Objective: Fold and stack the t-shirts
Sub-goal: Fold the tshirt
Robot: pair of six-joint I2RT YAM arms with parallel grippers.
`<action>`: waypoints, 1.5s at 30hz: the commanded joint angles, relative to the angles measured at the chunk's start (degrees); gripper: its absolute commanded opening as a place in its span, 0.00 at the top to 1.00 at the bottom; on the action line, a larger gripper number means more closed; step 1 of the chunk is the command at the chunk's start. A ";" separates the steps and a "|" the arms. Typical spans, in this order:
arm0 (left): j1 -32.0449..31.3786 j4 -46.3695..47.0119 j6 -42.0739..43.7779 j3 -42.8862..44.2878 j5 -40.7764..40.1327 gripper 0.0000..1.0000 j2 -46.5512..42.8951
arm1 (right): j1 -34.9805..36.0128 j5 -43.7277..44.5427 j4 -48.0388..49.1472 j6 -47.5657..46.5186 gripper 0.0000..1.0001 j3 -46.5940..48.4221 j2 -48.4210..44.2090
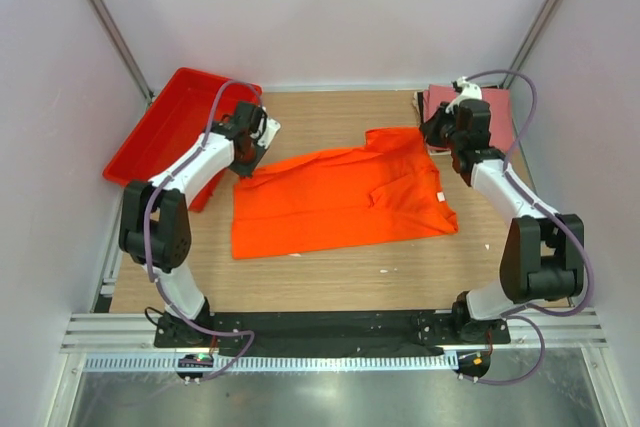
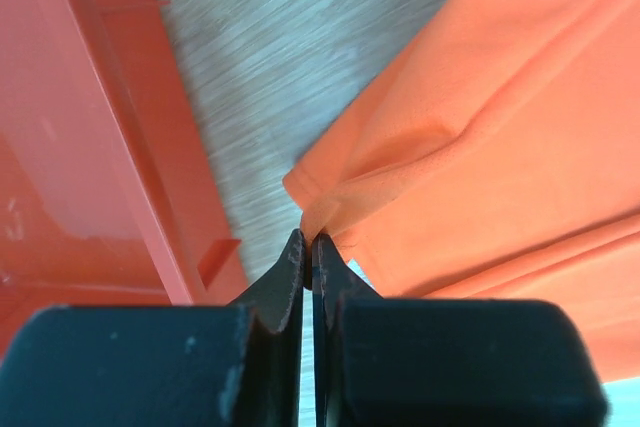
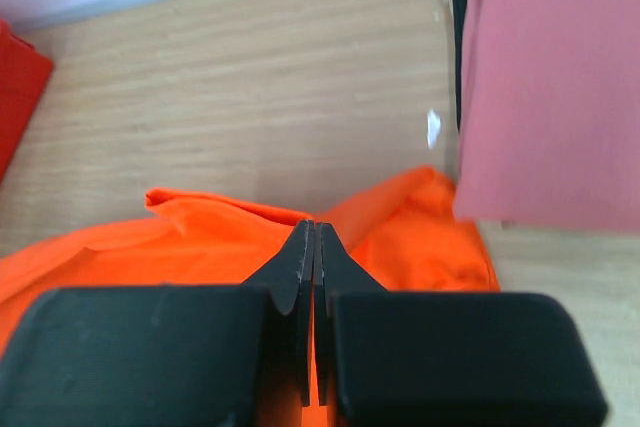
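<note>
**Orange T-Shirt Gripped at Both Far Corners**

The red tray (image 1: pixel 160 132) sits at the far left edge of the bench (image 1: pixel 330 272). The left tool (image 2: pixel 310 244) is pinched tight on the far left corner of the orange t-shirt (image 1: pixel 330 202). This shirt lies spread at bench centre, its long axis running left to right and rising slightly toward the right. A small white label (image 1: pixel 441 196) shows near its right edge; its writing is too small to read. The right tool (image 3: pixel 314 232) is clamped on the shirt's far right corner. The pink t-shirt (image 1: pixel 495 105) lies folded in the far right corner, just beside that tool.
</note>
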 commanded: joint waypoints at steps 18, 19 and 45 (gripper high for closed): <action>-4.90 8.71 2.81 -13.00 -9.39 1.00 -10.02 | -0.04 7.98 -6.12 5.65 0.99 -19.39 -20.48; -4.98 8.72 2.72 -13.09 -10.26 1.00 -9.93 | -0.04 8.16 -6.38 5.83 0.99 -19.74 -21.19; -10.17 12.85 1.93 -22.23 -18.62 1.00 -9.05 | -0.04 10.80 -15.79 16.29 0.99 -26.87 -31.21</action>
